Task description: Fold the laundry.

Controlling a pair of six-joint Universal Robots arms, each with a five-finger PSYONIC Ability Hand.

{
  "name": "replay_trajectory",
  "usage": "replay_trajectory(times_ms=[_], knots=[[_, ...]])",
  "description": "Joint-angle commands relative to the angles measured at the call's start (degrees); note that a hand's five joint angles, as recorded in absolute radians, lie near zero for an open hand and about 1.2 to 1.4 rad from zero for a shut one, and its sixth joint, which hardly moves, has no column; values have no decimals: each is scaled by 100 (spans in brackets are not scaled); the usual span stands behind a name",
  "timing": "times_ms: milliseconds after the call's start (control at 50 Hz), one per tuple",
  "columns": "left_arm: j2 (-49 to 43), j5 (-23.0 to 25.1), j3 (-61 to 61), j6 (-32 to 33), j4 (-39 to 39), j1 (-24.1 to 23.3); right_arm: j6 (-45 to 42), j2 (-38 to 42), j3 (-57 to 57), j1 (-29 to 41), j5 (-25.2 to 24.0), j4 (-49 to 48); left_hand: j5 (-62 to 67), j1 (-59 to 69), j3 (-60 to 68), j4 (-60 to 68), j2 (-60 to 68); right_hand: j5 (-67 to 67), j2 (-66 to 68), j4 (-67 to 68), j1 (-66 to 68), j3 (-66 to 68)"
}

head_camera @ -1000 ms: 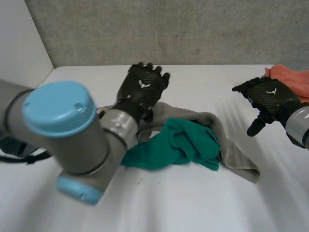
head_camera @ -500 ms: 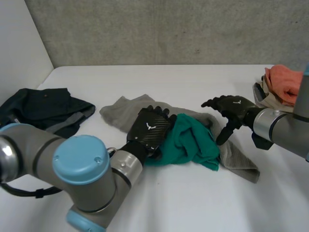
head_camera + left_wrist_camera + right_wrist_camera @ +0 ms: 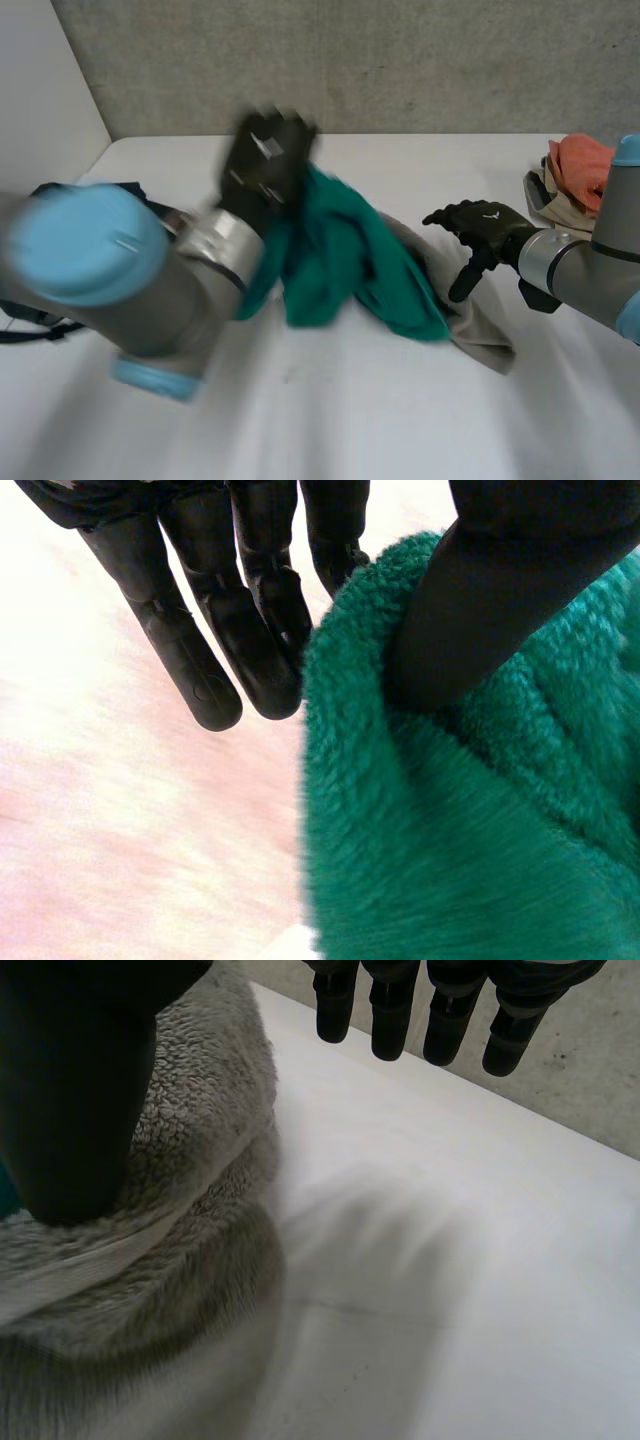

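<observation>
Left robot hand (image 3: 265,165) is pinching the green towel (image 3: 340,255) between thumb and fingers, holding it raised above the surface (image 3: 330,420). The towel is hanging toward 5 o'clock, its low end draping over the grey towel (image 3: 475,335). Right robot hand (image 3: 482,225) is hovering at the green towel's 3 o'clock, fingers spread and gripping nothing, thumb over the grey towel's edge.

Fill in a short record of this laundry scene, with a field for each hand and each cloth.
left hand: pinches the green towel between thumb and fingers, holding it above the table
right hand: open, holding nothing, thumb pointing down beside the grey towel
green towel: hangs from the left hand, lower end at the grey towel
grey towel: crumpled on the table
orange cloth: heaped at the table's right edge
</observation>
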Motion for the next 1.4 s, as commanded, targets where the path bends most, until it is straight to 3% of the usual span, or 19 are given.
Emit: replay_trajectory(times_ms=[20,80,140,220,320,400,440,460,620,780,800,940,1060,1320,1400], knots=[[1205,-32,452,54,-256,1730,-26,25,16,119,-8,0,1443,1490,1204,1149,1188,-254,-206,-176,-342,-177],[1144,-59,784,62,-510,2554,-43,25,42,128,-8,9,1443,1490,1204,1149,1188,-254,-206,-176,-342,-177],[986,-76,1066,124,-616,3067,-43,16,51,128,-8,9,1443,1490,1204,1149,1188,-254,-206,-176,-342,-177],[66,-251,1706,674,-582,3743,-52,16,69,137,-8,0,1443,1490,1204,1149,1188,-254,-206,-176,-342,-177],[-552,-691,2061,1222,-354,3964,-61,25,122,155,1,9,1443,1490,1204,1149,1188,-254,-206,-176,-342,-177],[-974,-622,1947,1267,-212,3956,-61,25,165,155,1,9,1346,1392,1106,1051,1090,-254,-206,-176,-342,-177],[-1062,-481,1894,1231,-230,3895,-61,16,174,146,1,9,-2487,-2440,-2726,-2781,-2742,-254,-206,-176,-342,-177],[-1141,-315,1815,1258,-247,3790,-61,16,174,146,1,9,-5505,-5458,-5744,-5799,-5760,-254,-206,-176,-342,-177],[-730,-226,1244,1240,-335,3122,-70,-106,201,119,36,26,-5401,-5354,-5640,-5695,-5656,-254,-206,-176,-342,-177],[167,-182,269,1214,-968,1927,-359,-554,358,111,36,62,-5199,-5153,-5439,-5494,-5455,-128,-81,-51,-216,-52],[220,-86,-141,1205,-1081,1482,-508,-625,429,93,45,70,-4649,-4603,-4889,-4944,-4905,22,70,100,-66,99],[168,345,-1173,1188,-1083,538,-1010,-705,736,93,177,62,-3500,-3454,-3740,-3795,-3756,142,189,219,54,218],[-306,556,-1350,1091,-960,247,-1098,-705,1000,137,212,35,-3500,-3453,-3739,-3794,-3755,142,189,219,54,218],[-1492,574,-454,704,-390,317,-1019,-643,1229,155,168,-237,-3584,-3538,-3824,-3879,-3840,142,189,219,54,218],[-1782,539,-243,721,-99,326,-1019,-634,1203,146,168,-290,-3033,-2987,-3273,-3328,-3289,175,223,252,87,252]])
